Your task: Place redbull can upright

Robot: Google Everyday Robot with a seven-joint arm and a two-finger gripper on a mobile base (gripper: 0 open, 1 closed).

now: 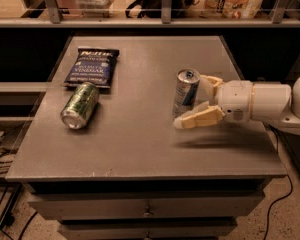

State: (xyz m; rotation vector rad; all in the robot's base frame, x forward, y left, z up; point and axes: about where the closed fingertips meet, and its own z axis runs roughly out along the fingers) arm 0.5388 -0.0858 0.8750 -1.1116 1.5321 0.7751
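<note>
The redbull can [185,93], slim and silver-and-blue with a silver top, leans to the right on the grey table [140,134], right of the middle. My gripper [191,102] reaches in from the right and is open. Its near finger [199,118] lies in front of the can's base and its far finger [210,82] is behind the can's right side. The can is between the spread fingers, and I cannot tell if either finger touches it.
A fatter green-and-silver can [80,105] lies on its side at the left. A dark blue chip bag [92,67] lies flat behind it. A shelf rail [162,20] with goods runs along the back. Drawers [147,208] sit under the tabletop.
</note>
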